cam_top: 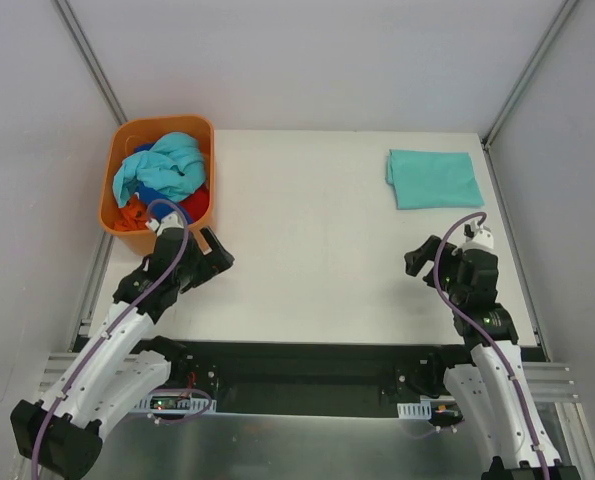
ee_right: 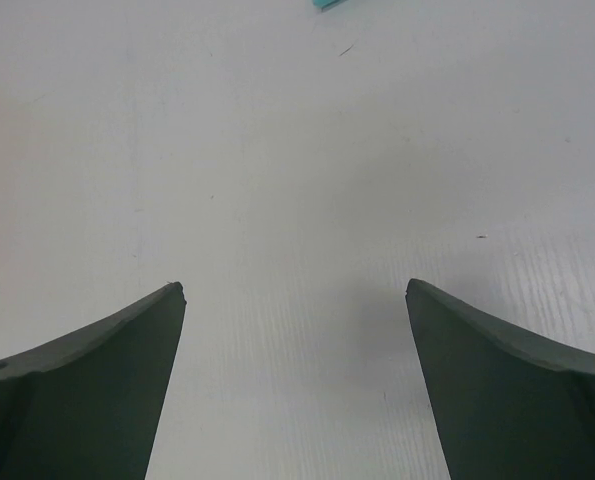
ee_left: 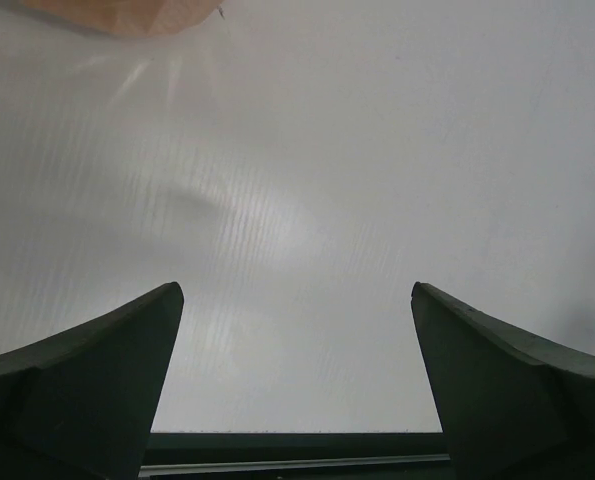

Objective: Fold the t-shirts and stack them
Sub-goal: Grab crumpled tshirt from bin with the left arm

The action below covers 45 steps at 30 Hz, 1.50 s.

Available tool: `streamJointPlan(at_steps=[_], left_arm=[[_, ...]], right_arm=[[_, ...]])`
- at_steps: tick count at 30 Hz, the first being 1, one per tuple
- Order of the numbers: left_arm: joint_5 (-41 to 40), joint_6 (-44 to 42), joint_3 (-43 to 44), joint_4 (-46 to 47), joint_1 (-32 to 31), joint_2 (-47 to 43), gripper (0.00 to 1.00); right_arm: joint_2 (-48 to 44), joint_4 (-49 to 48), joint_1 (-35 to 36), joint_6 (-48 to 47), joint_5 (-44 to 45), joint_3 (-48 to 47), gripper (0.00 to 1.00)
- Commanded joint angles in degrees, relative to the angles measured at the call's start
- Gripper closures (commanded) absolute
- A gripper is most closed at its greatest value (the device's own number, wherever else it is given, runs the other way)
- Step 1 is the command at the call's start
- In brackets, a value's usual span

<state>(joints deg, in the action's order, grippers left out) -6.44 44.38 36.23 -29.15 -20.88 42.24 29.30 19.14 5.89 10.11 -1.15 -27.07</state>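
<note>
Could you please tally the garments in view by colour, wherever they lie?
Teal: 2, the folded t-shirt and the crumpled t-shirt
Blue: 1, the blue garment
Red: 1, the red garment
Orange: 1, the orange garment
Total: 5

surface [cam_top: 317, 230]: white, carrying two items
far left corner: orange basket [cam_top: 163, 122] sitting upright
far right: folded teal t-shirt [cam_top: 434, 178] lying flat

My left gripper [ee_left: 297, 292] gapes wide above the white table [ee_left: 307, 150]. The rim of an orange basket [ee_left: 127, 12] shows top left.
</note>
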Motion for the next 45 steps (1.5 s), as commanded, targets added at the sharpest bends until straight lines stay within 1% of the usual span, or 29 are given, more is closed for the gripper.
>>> streamJointPlan(at_steps=[1,4,5,6,7,8,9,10,11,12,14,15,16,17,18,24,26,27,31,34,35,36,37,38,41,42,43,44,45], left_arm=[[-2.8,-4.1,8.4,0.7,0.7,1.6,0.01],[-6.0,-9.2,19.0,0.6,0.7,5.8,0.01],[-10.2,-10.4,21.3,0.6,0.7,7.2,0.01],[-12.9,-13.9,23.8,0.5,0.8,8.8,0.01],[-15.7,-15.6,28.8,0.4,1.3,12.5,0.01],[-21.5,-16.9,31.4,0.2,1.9,14.4,0.01],[-22.6,-19.1,33.7,0.2,2.9,16.5,0.01],[-22.7,-19.9,38.3,0.0,4.3,20.6,0.01],[-22.7,-20.6,40.4,-0.1,7.0,22.8,0.01],[-23.0,-21.7,42.3,-0.2,8.5,27.0,0.01],[-24.6,-23.3,47.8,-0.3,12.0,31.5,0.01],[-25.7,-23.5,49.4,-0.3,13.1,35.9,0.01],[-25.6,-23.0,53.0,-2.6,14.2,38.0,0.01],[-24.0,-22.6,55.0,-3.9,16.9,40.0,0.01],[-20.9,-21.1,57.7,-5.1,17.8,43.2,0.01],[-20.3,-21.8,62.6,-8.5,20.5,53.1,0.01],[-23.1,-21.4,62.6,-9.3,20.5,55.0,0.01],[-23.5,-21.5,62.8,-9.6,21.8,56.8,0.02],[-26.7,-22.1,64.1,-10.1,22.3,61.3,0.1],[-25.4,-22.7,66.3,-10.3,22.9,65.1,0.17],[-25.5,-23.0,66.9,-10.6,23.0,66.6,0.27],[-25.6,-23.1,68.3,-10.8,23.0,67.4,0.32],[-25.6,-23.1,68.7,-11.3,23.0,67.9,0.39],[-25.5,-22.8,69.1,-11.4,23.1,68.3,0.5],[-24.9,-22.9,69.8,-11.5,23.1,67.6,0.65],[-25.0,-23.1,70.2,-11.5,23.1,67.3,0.75],[-25.2,-23.3,70.3,-11.5,23.0,66.8,0.8],[-25.3,-23.5,70.6,-11.5,23.1,66.0,0.88],[-24.9,-23.6,71.2,-11.6,23.0,65.4,1.0]], right_arm=[[0.5,-0.4,0.3,0.9,0.4,-1.8,0.03],[2.1,-0.9,0.3,0.9,-0.9,-1.9,0.03],[2.6,-0.3,0.3,0.5,-1.2,-2.4,0.03],[3.0,0.2,0.3,0.4,-1.1,-2.8,0.03],[3.7,0.6,0.3,0.2,-0.9,-2.9,0.03],[3.9,0.6,0.3,0.3,-1.0,-2.8,0.03],[4.2,0.2,0.3,0.3,-1.5,-2.6,0.03],[4.7,-0.2,0.3,0.2,-2.2,-2.7,0.03],[5.0,-0.3,0.3,0.0,-3.8,-3.0,0.03],[5.2,-0.4,0.3,-0.5,-4.3,-3.1,0.03],[5.5,-0.6,0.3,-0.7,-4.6,-3.1,0.03],[5.3,-0.7,0.3,-0.8,-4.6,-2.9,0.03],[5.4,-0.9,0.3,-0.8,-4.5,-2.6,0.03],[5.5,-1.0,0.3,-0.8,-4.7,-2.6,0.03],[5.5,-0.9,0.3,-0.8,-4.7,-2.7,0.03],[5.1,0.1,0.3,-1.1,-2.7,-3.1,0.03],[5.2,0.1,0.4,-1.1,-2.5,-3.3,0.03],[5.4,0.1,0.4,-1.0,-2.5,-3.3,0.03],[6.1,0.1,0.4,-0.9,-2.5,-3.3,0.03],[6.6,0.4,0.4,-1.1,-2.5,-3.8,0.03],[6.6,0.7,0.4,-1.2,-2.3,-4.0,0.03],[6.4,1.2,0.4,-1.2,-1.8,-4.1,0.03],[6.2,1.2,0.4,-1.1,-1.5,-3.7,0.03],[5.9,1.0,0.4,-1.1,-1.7,-3.4,0.03],[5.7,0.5,0.4,-1.0,-2.4,-3.6,0.03],[5.7,1.0,0.4,-1.1,-2.2,-3.8,0.03],[5.8,1.3,0.4,-1.2,-1.8,-3.9,0.03],[5.7,1.3,0.4,-1.1,-1.7,-3.7,0.03],[5.7,1.0,0.4,-1.0,-1.8,-3.5,0.03]])
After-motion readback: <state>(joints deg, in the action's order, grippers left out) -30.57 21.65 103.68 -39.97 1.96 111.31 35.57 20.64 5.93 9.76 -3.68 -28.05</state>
